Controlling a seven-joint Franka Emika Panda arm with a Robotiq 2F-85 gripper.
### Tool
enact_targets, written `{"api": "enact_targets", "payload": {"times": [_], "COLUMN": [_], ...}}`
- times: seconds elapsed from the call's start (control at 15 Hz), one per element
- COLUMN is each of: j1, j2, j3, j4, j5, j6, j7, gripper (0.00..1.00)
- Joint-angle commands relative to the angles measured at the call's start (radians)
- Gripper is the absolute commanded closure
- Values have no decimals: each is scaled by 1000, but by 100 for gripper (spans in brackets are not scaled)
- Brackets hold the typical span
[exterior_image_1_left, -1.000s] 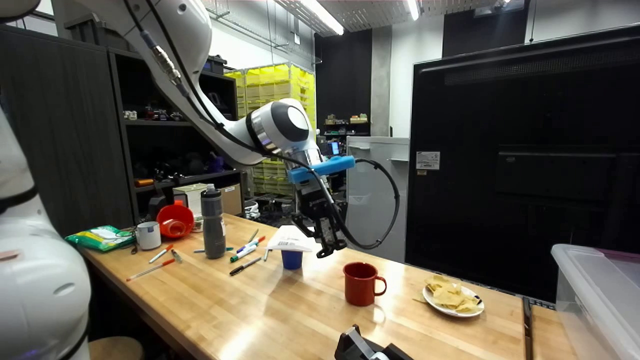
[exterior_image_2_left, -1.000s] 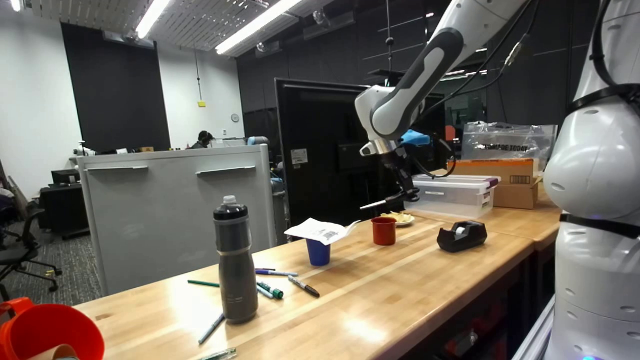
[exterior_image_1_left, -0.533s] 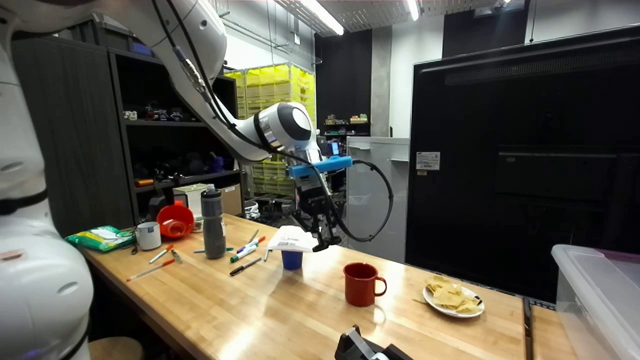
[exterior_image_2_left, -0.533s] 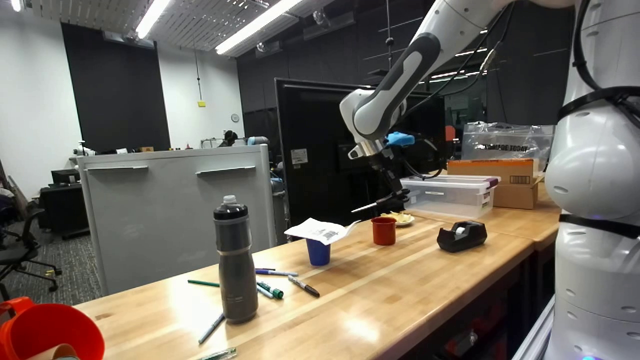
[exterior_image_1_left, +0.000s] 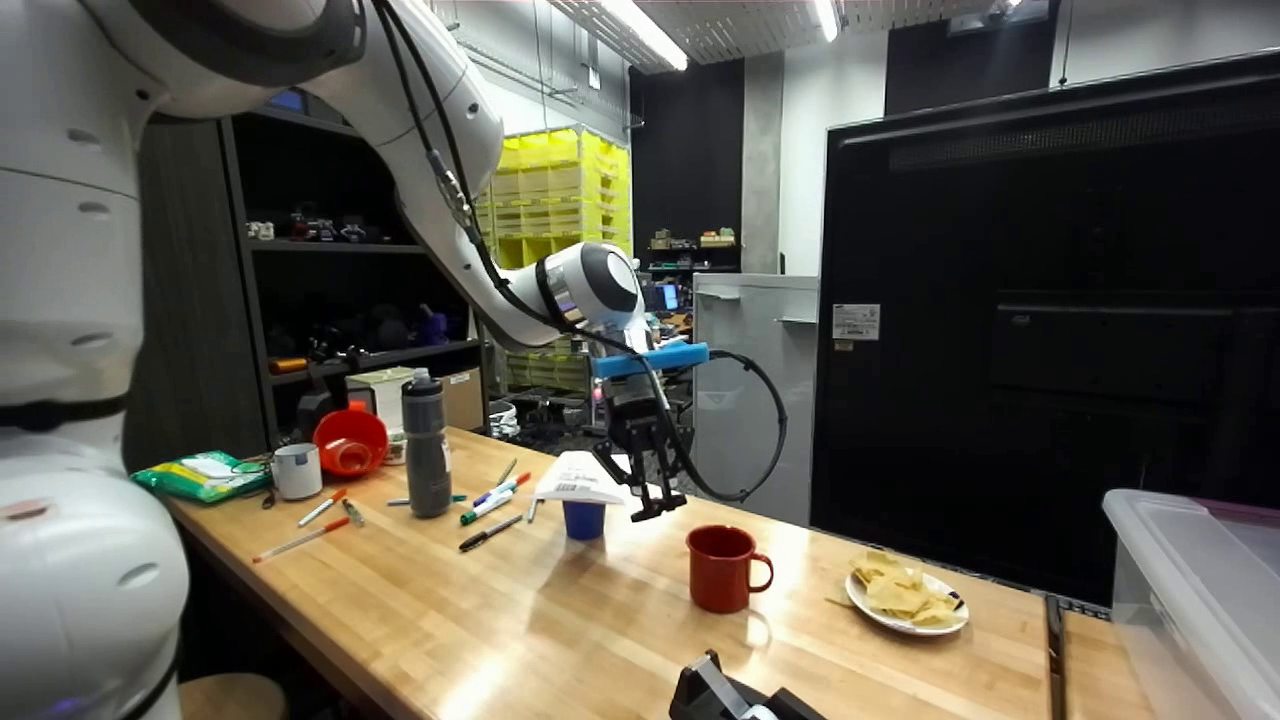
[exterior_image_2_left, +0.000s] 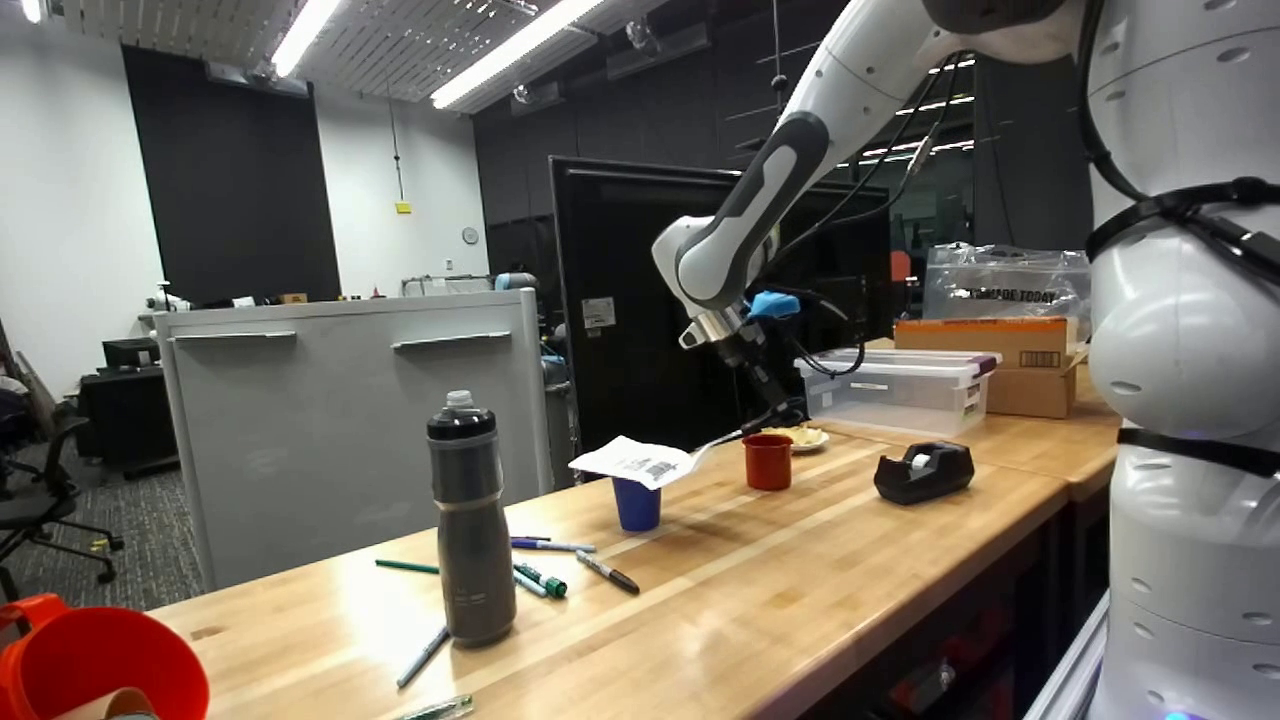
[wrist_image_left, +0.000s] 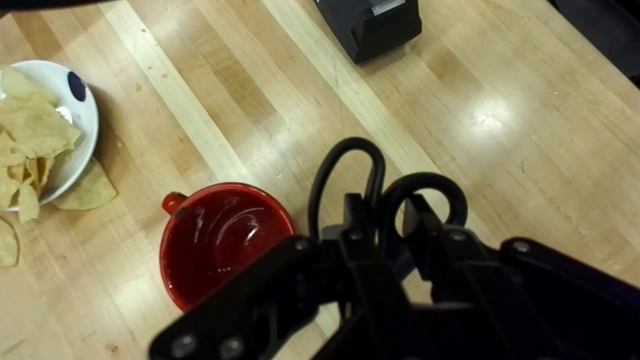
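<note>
My gripper (exterior_image_1_left: 657, 497) is shut on a pair of scissors with black loop handles and a silvery blade (exterior_image_2_left: 722, 438). The handle loops (wrist_image_left: 424, 180) stick out past the fingers in the wrist view. The blade points away from the gripper (exterior_image_2_left: 768, 412) toward a white printed paper (exterior_image_2_left: 632, 463), whose raised edge it overlaps in that exterior view; I cannot tell whether they touch. The paper lies on top of a blue cup (exterior_image_2_left: 638, 508), also seen in an exterior view (exterior_image_1_left: 584, 520). A red mug (exterior_image_1_left: 720, 580) stands below and beside the gripper; its open top (wrist_image_left: 220, 240) shows in the wrist view.
A plate of chips (exterior_image_1_left: 935, 628) lies beyond the mug. A black tape dispenser (exterior_image_2_left: 922, 475) stands near the table edge. A grey bottle (exterior_image_2_left: 475, 560) and several pens (exterior_image_1_left: 490, 508) are past the cup. A clear plastic bin (exterior_image_2_left: 890, 395) stands farther off.
In one exterior view, my gripper with the scissors has moved left and down, bringing the blade to the paper's raised edge. The arm has swung along. The cup, paper and mug have not moved.
</note>
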Motion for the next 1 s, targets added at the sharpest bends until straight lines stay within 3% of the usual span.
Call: {"api": "enact_targets", "payload": {"times": [0.0, 0.67, 0.93], "j1": [13, 30, 30], "j2": [15, -49, -130], "j3": [8, 30, 34], "j4": [17, -98, -191], "j5": [-33, -172, -215], "j6": [-17, -12, 51], "j7": [75, 249, 279], "gripper": [94, 94, 94]}}
